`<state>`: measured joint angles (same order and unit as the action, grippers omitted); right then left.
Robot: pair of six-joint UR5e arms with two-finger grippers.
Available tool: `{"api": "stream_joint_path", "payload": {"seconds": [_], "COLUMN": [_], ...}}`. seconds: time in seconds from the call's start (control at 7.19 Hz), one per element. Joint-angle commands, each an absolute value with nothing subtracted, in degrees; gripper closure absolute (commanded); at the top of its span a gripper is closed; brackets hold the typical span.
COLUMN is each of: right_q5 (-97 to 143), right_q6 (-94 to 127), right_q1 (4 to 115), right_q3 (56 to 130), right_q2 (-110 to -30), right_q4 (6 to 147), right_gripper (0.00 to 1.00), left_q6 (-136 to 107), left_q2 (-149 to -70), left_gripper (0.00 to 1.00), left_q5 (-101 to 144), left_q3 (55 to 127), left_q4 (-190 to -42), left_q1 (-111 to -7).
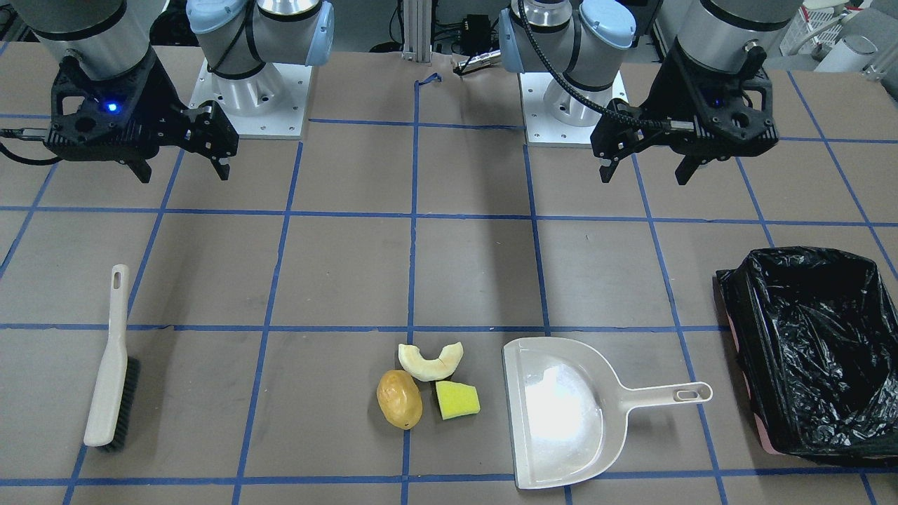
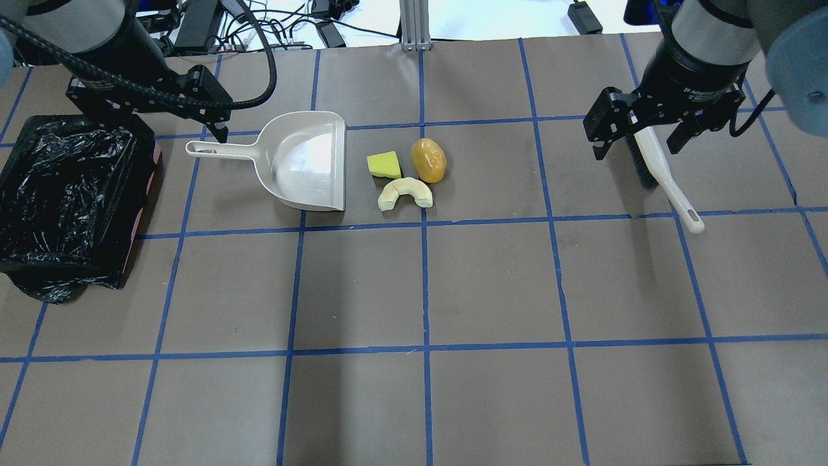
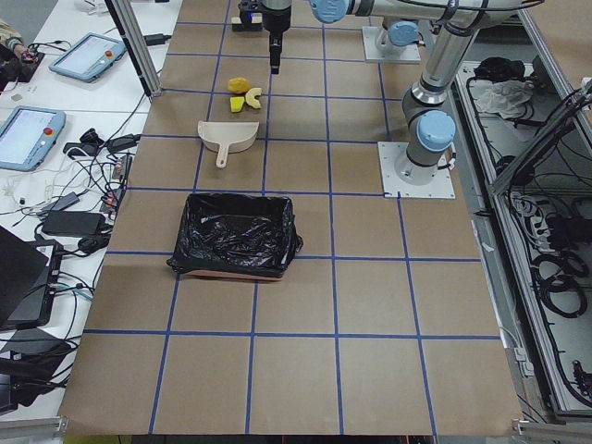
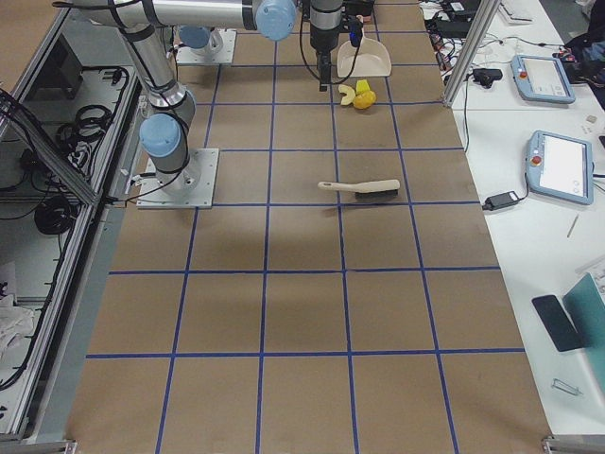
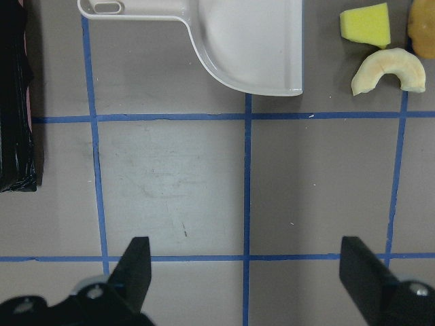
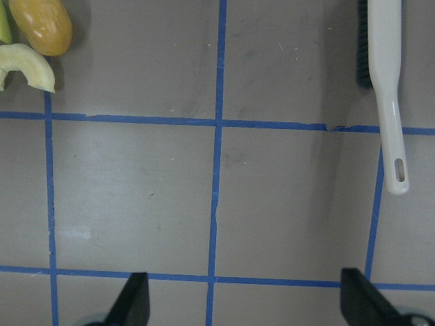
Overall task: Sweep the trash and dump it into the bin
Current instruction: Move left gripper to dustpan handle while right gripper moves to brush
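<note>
Brown taped bench point(image 1: 351, 266) carries potato point(image 1: 399, 399), melon rind point(image 1: 430, 361) and sponge wedge point(image 1: 457, 400) huddled beside the open lip of the dustpan point(image 1: 554, 410), lower centre, bin point(image 1: 754, 337) at far right, likely staged for one short sweep, while left hand point(image 1: 645, 172) and right hand point(image 1: 184, 172) hover wide open, empty.

bin point(image 1: 800, 256): cut by frame edge | brush point(image 2: 669, 184): head partly behind right hand point(image 2: 637, 145) | potato point(image 5: 425, 30): cropped

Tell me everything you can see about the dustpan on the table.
The dustpan is beige, glossy plastic by its look: a wide shallow scoop and a short handle ending in a hanging slot. It lies flat and empty on the brown table, open mouth toward the sponge wedge, potato and melon rind, handle pointing at the bin. Only the table touches it.
</note>
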<state>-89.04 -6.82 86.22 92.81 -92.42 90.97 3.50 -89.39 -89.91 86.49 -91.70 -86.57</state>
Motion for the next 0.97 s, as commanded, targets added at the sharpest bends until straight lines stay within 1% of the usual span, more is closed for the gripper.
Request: {"api": "stream_joint_path", "payload": {"seconds": [0.0, 0.28, 0.42, 0.7, 0.83], "right_q5": [-89.21, -89.12, -89.73, -89.65, -89.65], "right_q6": [-6.86, -6.77, -6.33, -9.82, -12.89], "right_q1": [86.22, 86.13, 86.13, 86.04, 83.96], "right_q3": [92.81, 92.81, 92.81, 92.81, 92.81], "right_q2": [-92.29, -92.46, -92.55, -92.2, -91.94], "right_q4": [90.71, 90.35, 90.09, 90.88, 90.88], "right_gripper": [0.0, 0.0, 0.0, 0.0, 0.0], "left_q6": [3.43, 6.65, 12.25, 26.46, 35.24], "left_q2": [-89.56, -89.65, -90.52, -93.15, -95.17], "left_gripper": [0.0, 0.0, 0.0, 0.0, 0.0], "left_q5": [-89.91, -89.91, -89.91, -90.78, -91.84], "left_q3": [86.48, 86.48, 86.48, 86.57, 86.57], "left_q4": [-91.67, -91.23, -88.19, -87.45, -87.36], "left_q1": [-86.57, -86.57, -86.14, -85.17, -84.12]}}
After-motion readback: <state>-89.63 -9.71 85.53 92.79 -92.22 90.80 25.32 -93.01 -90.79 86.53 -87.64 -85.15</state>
